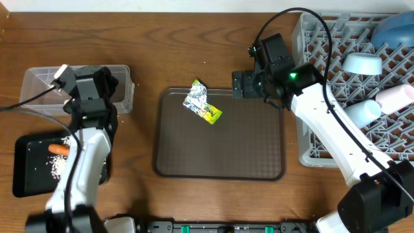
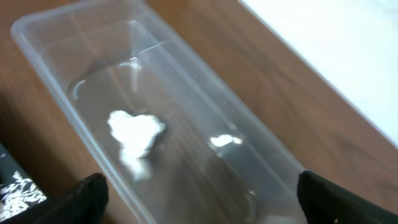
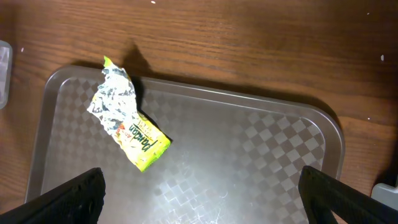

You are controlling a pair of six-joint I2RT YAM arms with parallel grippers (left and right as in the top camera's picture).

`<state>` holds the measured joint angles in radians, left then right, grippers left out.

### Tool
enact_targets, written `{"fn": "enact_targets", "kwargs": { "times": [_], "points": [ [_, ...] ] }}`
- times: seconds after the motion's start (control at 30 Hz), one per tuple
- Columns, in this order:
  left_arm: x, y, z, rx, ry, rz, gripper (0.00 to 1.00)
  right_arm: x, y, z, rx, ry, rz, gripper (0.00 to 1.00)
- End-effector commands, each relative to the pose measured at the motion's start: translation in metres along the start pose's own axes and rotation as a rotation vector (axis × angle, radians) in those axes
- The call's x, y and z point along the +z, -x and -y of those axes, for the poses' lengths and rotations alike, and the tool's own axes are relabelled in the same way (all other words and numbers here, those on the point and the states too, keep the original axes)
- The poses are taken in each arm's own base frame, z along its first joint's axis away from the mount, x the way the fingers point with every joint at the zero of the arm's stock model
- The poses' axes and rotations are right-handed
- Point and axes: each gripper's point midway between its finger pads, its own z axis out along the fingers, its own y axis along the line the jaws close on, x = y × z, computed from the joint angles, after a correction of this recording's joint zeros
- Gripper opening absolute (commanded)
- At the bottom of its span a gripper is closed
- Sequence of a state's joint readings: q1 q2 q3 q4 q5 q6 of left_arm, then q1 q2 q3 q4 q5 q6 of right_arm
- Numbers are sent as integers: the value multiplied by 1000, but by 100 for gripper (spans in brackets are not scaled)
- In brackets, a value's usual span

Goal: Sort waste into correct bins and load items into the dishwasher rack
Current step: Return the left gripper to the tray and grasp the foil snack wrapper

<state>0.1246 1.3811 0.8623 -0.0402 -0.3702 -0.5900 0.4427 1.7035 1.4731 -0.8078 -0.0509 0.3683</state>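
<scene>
While the right gripper point(image 3: 200, 182) hangs with its two dark fingers spread wide and nothing between them, it looks down on the large brown plastic serving tray point(image 3: 261, 162). On that tray, off to one side of the fingers and apart from them, lies the crumpled yellow-green snack packet with a silver inside point(image 3: 127, 124), close to the far rim.

The left gripper point(image 2: 202, 182) is also wide open and empty. It is over the clear rectangular plastic tub point(image 2: 186, 93), where a crumpled white tissue point(image 2: 135, 134) rests on the bottom. Beside the tub, the flat black rectangular tray point(image 1: 29, 175) holds the small orange carrot point(image 1: 59, 149) and the loose white rice grains point(image 1: 57, 166). The large grey plastic dishwasher rack point(image 1: 310, 145) on the right already carries bowls and cups.

I judge that the sorting is near its end and the packet is the piece in hand. I think the next move calls for the left gripper to go sideways over the packet, come down, and close on its raised crumpled end, since the flat end gives little to hold.
</scene>
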Motion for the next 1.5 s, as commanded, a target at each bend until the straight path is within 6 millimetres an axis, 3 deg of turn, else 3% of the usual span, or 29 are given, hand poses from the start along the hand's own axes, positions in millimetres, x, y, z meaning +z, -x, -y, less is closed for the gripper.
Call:
{"fn": "enact_targets", "kwargs": {
  "times": [0.0, 0.1, 0.2, 0.47, 0.57, 0.7, 0.97, 1.13, 1.27, 1.47],
  "points": [
    [-34, -1, 41, 24, -203, -43, 98, -1, 2, 1, 13, -8, 8, 99],
    [-69, -30, 89, 54, -460, -189, 98, -1, 2, 1, 13, -8, 8, 99],
    [-86, -65, 114, 59, -554, -315, 98, -1, 2, 1, 13, -8, 8, 99],
    [-85, -186, 126, 91, -450, -620, 98, -1, 2, 1, 13, -8, 8, 99],
    [-88, -218, 136, 206, -489, -647, 98, -1, 2, 1, 13, -8, 8, 99],
    [-91, -246, 145, 289, -526, -664, 98, -1, 2, 1, 13, -8, 8, 99],
    [-62, -261, 140, 616, -525, -532, 98, -1, 2, 1, 13, -8, 8, 99],
    [-54, -273, 141, 829, -572, -485, 98, -1, 2, 1, 13, -8, 8, 99],
    [-46, -263, 138, 857, -496, -404, 98, -1, 2, 1, 13, -8, 8, 99],
    [-48, -263, 144, 857, -518, -385, 98, -1, 2, 1, 13, -8, 8, 99]
  ]
}}
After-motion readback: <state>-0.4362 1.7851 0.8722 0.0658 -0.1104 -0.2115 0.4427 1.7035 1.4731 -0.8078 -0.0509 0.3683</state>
